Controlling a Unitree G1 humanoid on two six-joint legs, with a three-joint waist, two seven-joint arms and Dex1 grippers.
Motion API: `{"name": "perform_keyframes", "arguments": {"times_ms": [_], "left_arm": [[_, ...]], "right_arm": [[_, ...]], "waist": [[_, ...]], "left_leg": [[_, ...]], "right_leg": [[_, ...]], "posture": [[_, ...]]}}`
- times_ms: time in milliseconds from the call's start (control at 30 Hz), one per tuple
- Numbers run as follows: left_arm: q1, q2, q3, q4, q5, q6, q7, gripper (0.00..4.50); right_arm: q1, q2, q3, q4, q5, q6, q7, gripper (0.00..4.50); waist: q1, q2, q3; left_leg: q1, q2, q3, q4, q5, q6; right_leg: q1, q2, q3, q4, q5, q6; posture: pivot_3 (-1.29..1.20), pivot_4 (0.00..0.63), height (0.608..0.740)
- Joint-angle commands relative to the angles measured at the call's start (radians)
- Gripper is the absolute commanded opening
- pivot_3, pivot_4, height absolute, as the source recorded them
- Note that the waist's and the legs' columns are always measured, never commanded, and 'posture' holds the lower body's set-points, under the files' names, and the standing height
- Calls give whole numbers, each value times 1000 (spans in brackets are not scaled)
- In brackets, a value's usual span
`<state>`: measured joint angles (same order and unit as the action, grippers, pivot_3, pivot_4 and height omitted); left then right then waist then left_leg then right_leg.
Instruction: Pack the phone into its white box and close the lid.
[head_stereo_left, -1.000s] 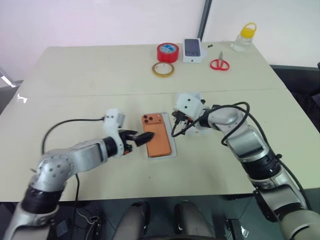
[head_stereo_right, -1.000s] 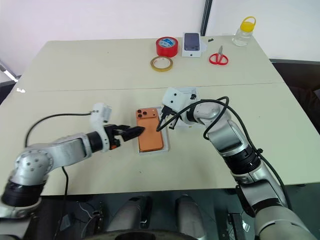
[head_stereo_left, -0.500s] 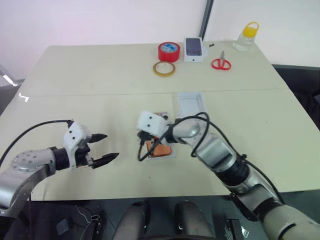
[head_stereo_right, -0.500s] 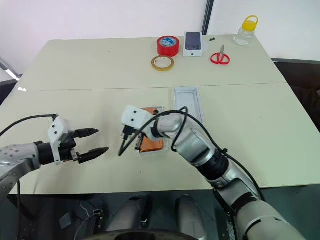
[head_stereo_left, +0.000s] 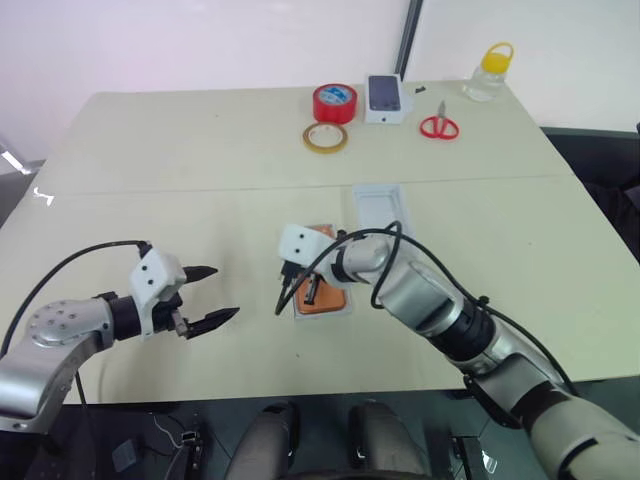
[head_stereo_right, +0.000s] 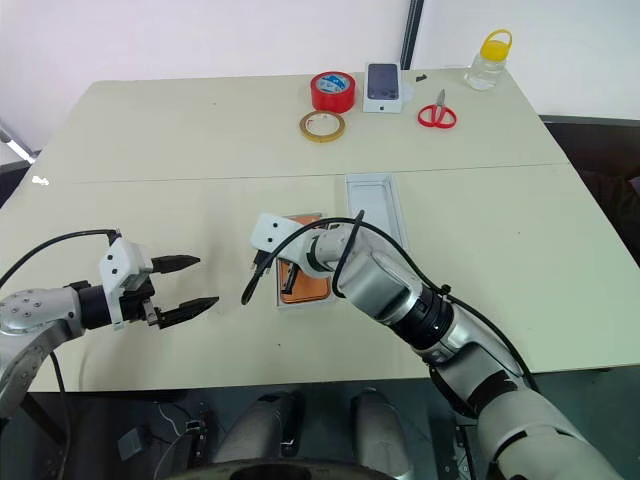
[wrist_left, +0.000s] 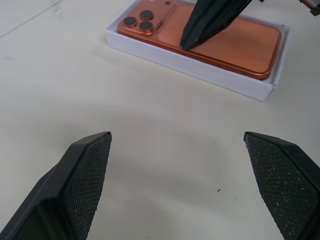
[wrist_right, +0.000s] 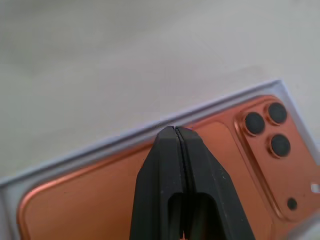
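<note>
**Phone lying in its box, lid off to the side**

We saw the orange phone (wrist_left: 210, 42) lying back-up inside the white box (wrist_left: 200, 70) at the frame's centre. Our right gripper (wrist_right: 175, 131), fingers pressed together, touched the phone's back. Our left gripper (head_stereo_left: 205, 296) hovered at lower left, fingers spread apart, empty. The lid (head_stereo_left: 380, 206) lay just above-right of the box.

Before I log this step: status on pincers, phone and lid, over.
Left pincer open, holding nothing. Right pincer shut, tips on the phone, which lies in the white box. Lid still off, beside the box. Nothing in the way.
</note>
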<state>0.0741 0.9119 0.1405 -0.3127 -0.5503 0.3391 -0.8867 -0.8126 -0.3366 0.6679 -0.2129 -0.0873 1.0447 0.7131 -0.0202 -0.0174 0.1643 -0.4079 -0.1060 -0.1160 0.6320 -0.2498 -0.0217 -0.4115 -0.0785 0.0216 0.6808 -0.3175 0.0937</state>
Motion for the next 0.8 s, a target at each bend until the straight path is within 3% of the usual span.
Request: {"name": "perform_keyframes", "arguments": {"times_ms": [33, 300, 400, 567, 800], "left_arm": [[-4, -16, 28, -34, 3, 5, -2, 4458], [-177, -59, 2, 31, 8, 190, 110, 4458], [-249, -56, -35, 73, 55, 206, 110, 3648], [-375, -66, -161, 135, 146, 223, 66, 1175], [-560, -131, -351, 219, 253, 256, -2, 1175]], "right_arm": [[-20, -7, -7, -53, -3, 3, -1, 0], [27, -56, -176, -157, 91, -86, 34, 0], [41, -140, -237, -150, 109, -93, 60, 0], [61, -270, -239, -138, 96, -132, 102, 0], [90, -355, -172, -139, 44, -189, 127, 0]], "waist": [[0, 0, 0], [4, -1, 0], [6, -1, 0], [2, -1, 0], [1, -1, 0]], "left_leg": [[0, 0, 0, 0, 0, 0], [0, 0, 0, 1, 0, 0], [0, -1, -1, 2, 0, 0], [0, 0, 0, 0, 0, 0], [-1, 0, 0, 1, 1, -1]], "right_leg": [[0, 0, 0, 0, 0, 0], [1, 0, -1, 0, 0, 0], [1, 0, -1, 0, 0, 0], [0, 0, -1, 0, 0, 0], [0, 1, -1, 1, 0, 0]], "posture": [[0, 150, 740], [0, 150, 740], [0, 150, 740], [0, 150, 740], [0, 150, 740]]}}
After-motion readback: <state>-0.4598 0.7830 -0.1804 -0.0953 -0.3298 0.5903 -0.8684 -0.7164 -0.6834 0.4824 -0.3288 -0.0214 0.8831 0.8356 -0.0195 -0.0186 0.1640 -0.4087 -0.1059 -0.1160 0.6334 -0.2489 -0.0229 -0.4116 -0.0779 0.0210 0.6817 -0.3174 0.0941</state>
